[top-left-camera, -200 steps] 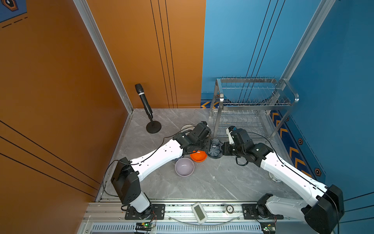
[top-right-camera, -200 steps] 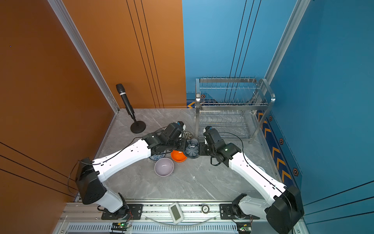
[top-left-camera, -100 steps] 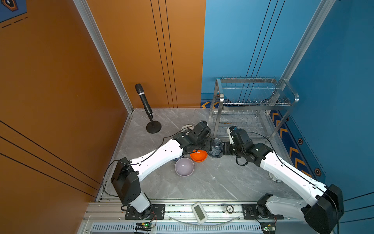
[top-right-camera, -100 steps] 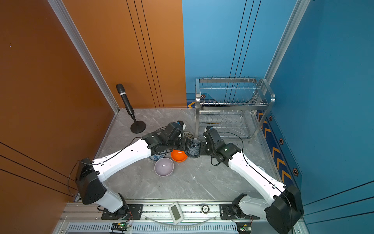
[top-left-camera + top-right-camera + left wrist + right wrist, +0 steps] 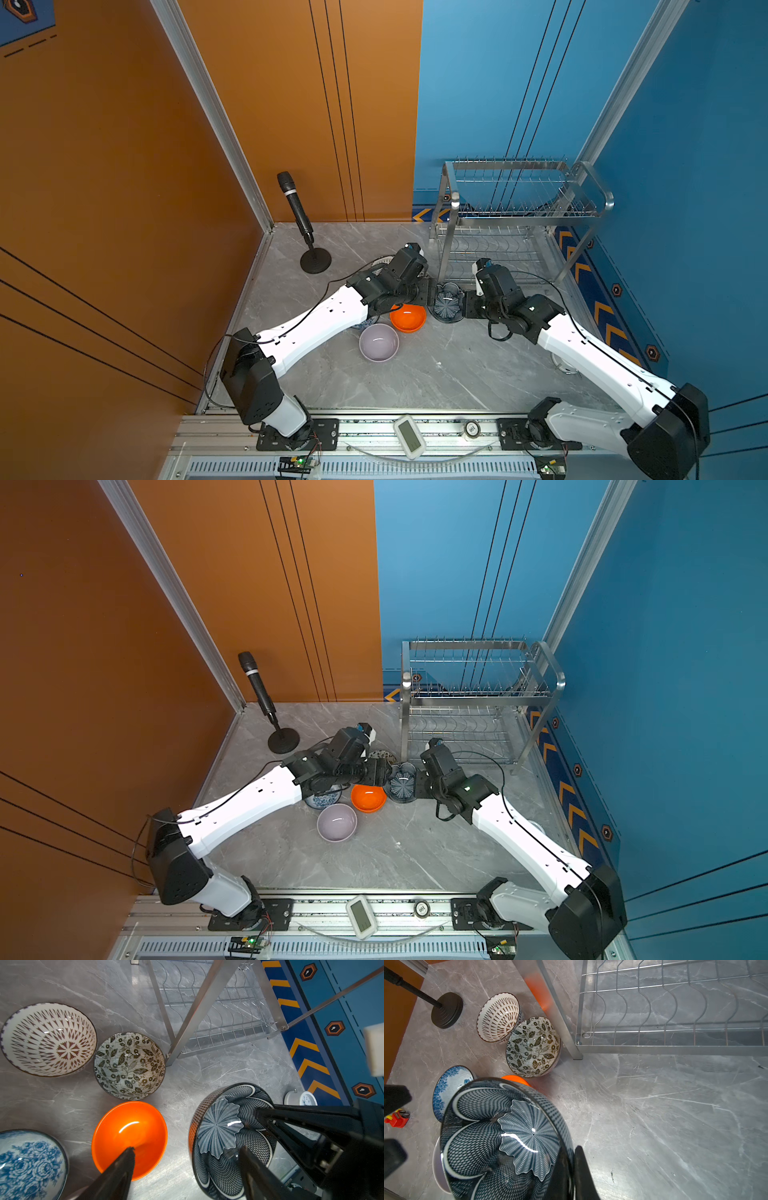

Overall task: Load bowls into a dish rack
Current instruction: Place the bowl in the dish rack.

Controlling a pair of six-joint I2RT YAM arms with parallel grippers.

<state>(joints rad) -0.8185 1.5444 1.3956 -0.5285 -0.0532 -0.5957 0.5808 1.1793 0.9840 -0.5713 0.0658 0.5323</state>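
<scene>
My right gripper (image 5: 572, 1149) is shut on the rim of the dark blue petal-patterned bowl (image 5: 500, 1138), which hangs tilted well above the table (image 5: 448, 302). My left gripper (image 5: 187, 1149) is open. Its fingers stand wide on either side of that bowl's near rim (image 5: 224, 1138) without touching it. The orange bowl (image 5: 129, 1136) lies under it. On the table sit the lilac bowl (image 5: 378, 342), leaf-patterned bowl (image 5: 129, 1066), white lattice bowl (image 5: 47, 1039) and blue floral bowl (image 5: 27, 1163). The steel dish rack (image 5: 524, 221) stands behind, with no bowls in it.
A microphone on a round stand (image 5: 316, 261) stands at the back left. A small white clock (image 5: 301, 1098) sits by the right wall. The rack's flat leg (image 5: 562, 1022) comes down next to the leaf-patterned bowl. Orange and blue walls close in the table.
My left gripper has opened and let go of the dark blue bowl. The right gripper stays shut on it, and the bowl has barely moved.
</scene>
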